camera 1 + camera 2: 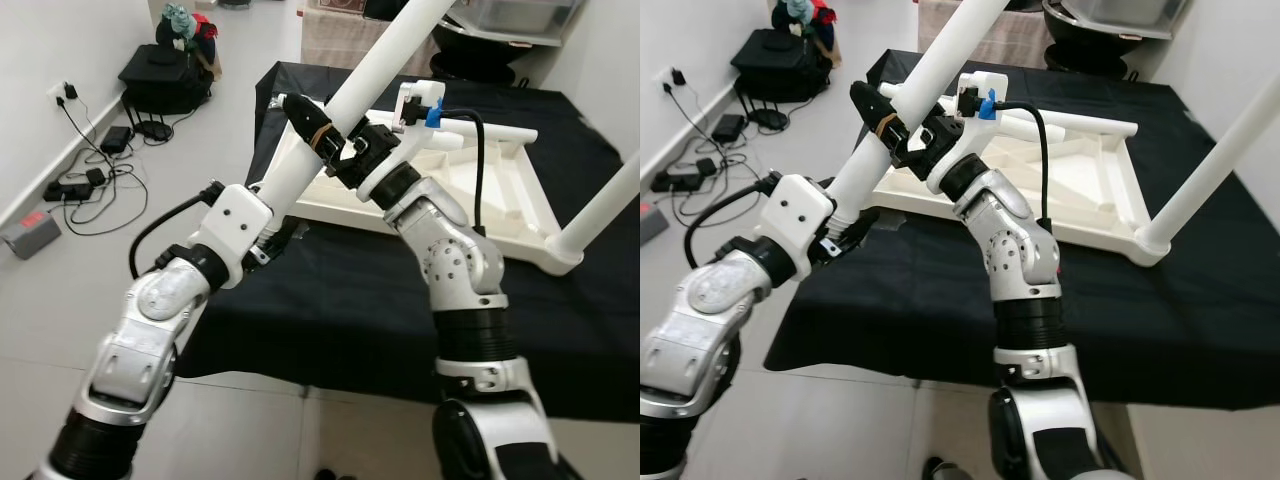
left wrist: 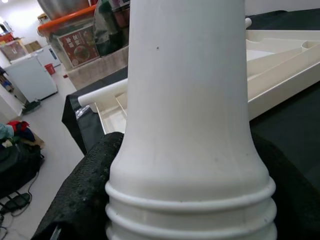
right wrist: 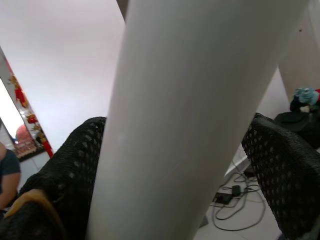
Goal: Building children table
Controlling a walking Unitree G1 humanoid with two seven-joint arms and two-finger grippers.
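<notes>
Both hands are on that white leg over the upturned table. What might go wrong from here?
1. The white leg is long and tilted, held low by the left hand and midway by the right hand; its far end could swing.
2. The tabletop lies near the edge of the black-covered surface; pushing might slide it.
3. Another fitted leg stands close by.

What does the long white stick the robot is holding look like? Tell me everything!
The table leg is a smooth, round, white tube that looks like plastic, with ridged rings near its lower end. It leans diagonally over the upside-down white tabletop lying on a black cloth. The left end effector grips it low down, and the right end effector clamps it higher up, black fingers on either side.
</notes>
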